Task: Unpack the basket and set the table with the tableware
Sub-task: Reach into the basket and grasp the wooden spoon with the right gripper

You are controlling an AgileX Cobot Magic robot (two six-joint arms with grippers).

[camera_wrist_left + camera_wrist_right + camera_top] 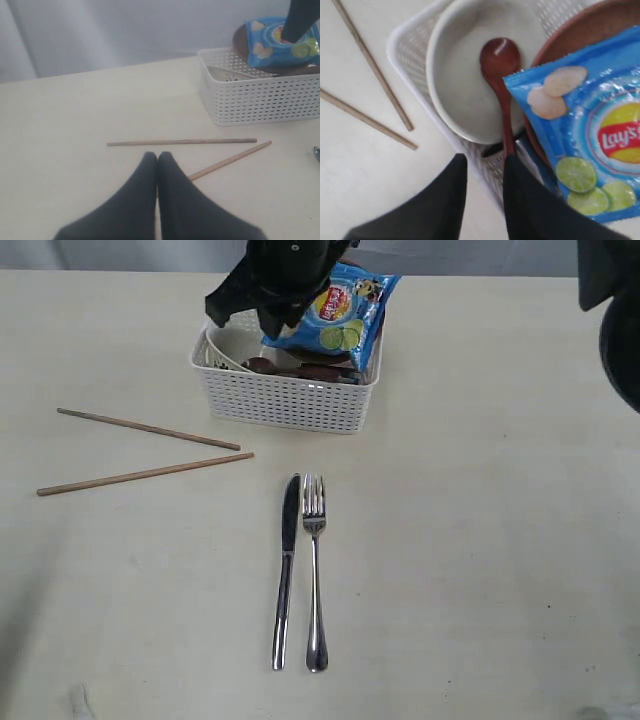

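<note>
The surface (480, 540) is wide and pale, and the one basket (290, 400) sits at its far middle. It is light lattice plastic, so I expect it to slide if I snag a wall.

One chips bag (340, 315) lies on top of the load. It is soft and slippery, is not tableware, and covers much of the one red-brown plate (580, 30). The plate looks like stiff wood, so I'd take it by the rim.

One pale bowl (460, 90) fills the basket's left end. I judge it smooth and breakable, so I'd pinch the rim gently.

Two chopsticks (150, 428) lie out on the left, thin and apt to roll. One knife (287, 570) and one fork (315, 570) lie side by side at the near middle, steel and slick.

One wooden spoon (500, 60) rests in the bowl. It is light, and the handle is the place to take hold. I see no cup.

My right claw (486, 159) hangs over the basket's wall by the spoon handle's end, fingers parted and pinching nothing that I can see. My left claw (158, 156) is pressed together and empty, held high, well short of the chopsticks.
</note>
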